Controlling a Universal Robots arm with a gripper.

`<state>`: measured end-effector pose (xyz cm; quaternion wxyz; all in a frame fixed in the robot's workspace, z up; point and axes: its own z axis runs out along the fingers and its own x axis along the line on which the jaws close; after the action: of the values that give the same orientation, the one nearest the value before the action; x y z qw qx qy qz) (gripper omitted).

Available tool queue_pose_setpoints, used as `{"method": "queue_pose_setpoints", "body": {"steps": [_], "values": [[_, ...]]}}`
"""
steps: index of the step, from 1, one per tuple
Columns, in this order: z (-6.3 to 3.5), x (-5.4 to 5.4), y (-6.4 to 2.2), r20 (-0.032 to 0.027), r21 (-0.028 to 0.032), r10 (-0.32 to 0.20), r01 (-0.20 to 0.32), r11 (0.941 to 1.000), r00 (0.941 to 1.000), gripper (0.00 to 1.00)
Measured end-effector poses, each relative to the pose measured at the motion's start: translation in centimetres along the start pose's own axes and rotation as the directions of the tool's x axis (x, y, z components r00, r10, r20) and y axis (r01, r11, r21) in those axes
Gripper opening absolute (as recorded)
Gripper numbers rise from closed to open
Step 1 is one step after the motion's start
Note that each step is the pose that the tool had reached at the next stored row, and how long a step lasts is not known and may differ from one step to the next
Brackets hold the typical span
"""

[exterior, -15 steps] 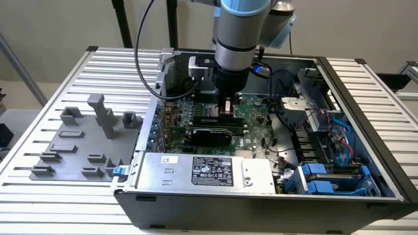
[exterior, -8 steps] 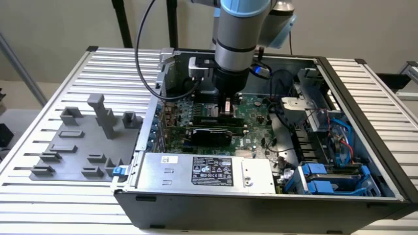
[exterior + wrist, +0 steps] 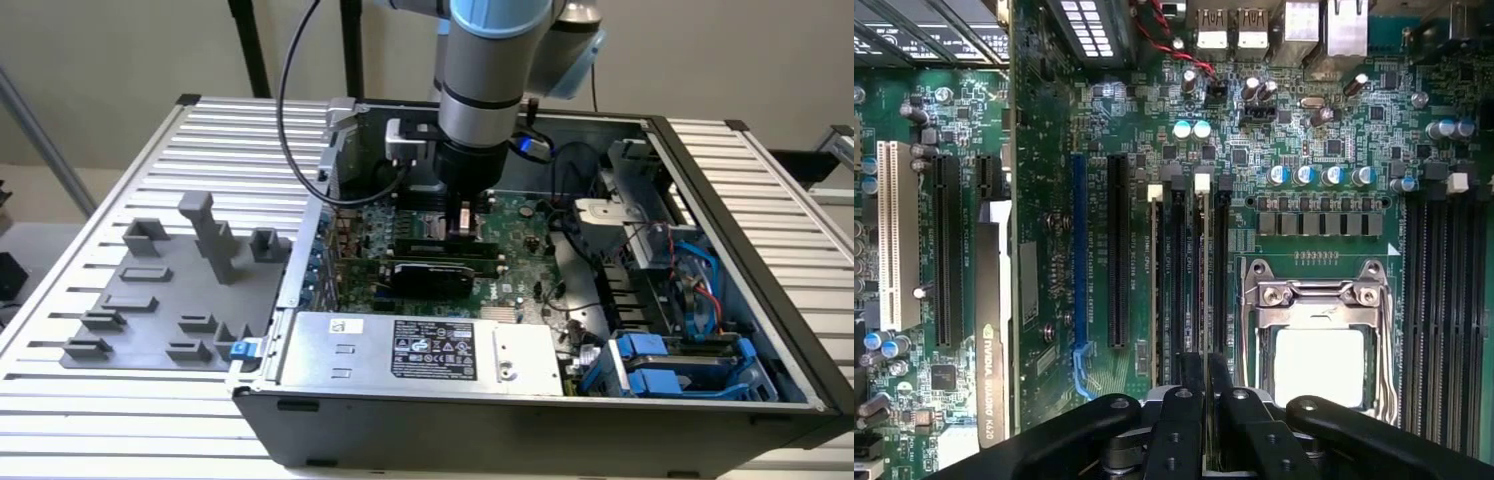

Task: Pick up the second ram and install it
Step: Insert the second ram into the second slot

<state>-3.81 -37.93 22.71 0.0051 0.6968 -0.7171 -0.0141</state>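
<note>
Insertion looks to be the step in hand: the claw [image 3: 1204, 400], fingers closed on the second ram [image 3: 1203, 290], holds it edge-on over the memory slots [image 3: 1189, 270] just beside the CPU socket [image 3: 1319, 335]; seating calls for straight alignment.

I'm looking at a robotics lab or test bench here. An open desktop computer case [image 3: 534, 330] lies on a ribbed aluminium-profile table [image 3: 147, 180], with grey moulded fixtures [image 3: 187, 290] just beside it. Plain beige wall [image 3: 120, 50] behind, black stand poles [image 3: 247, 45], and my wrist camera stares straight onto the motherboard [image 3: 1254, 160].
</note>
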Motion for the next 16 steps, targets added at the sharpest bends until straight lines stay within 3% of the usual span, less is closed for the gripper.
{"method": "queue_pose_setpoints", "body": {"steps": [16], "values": [[0.13,-0.15,-0.09,-0.0071,0.0002,0.0,0.0,1.0,1.0,0.0]]}}
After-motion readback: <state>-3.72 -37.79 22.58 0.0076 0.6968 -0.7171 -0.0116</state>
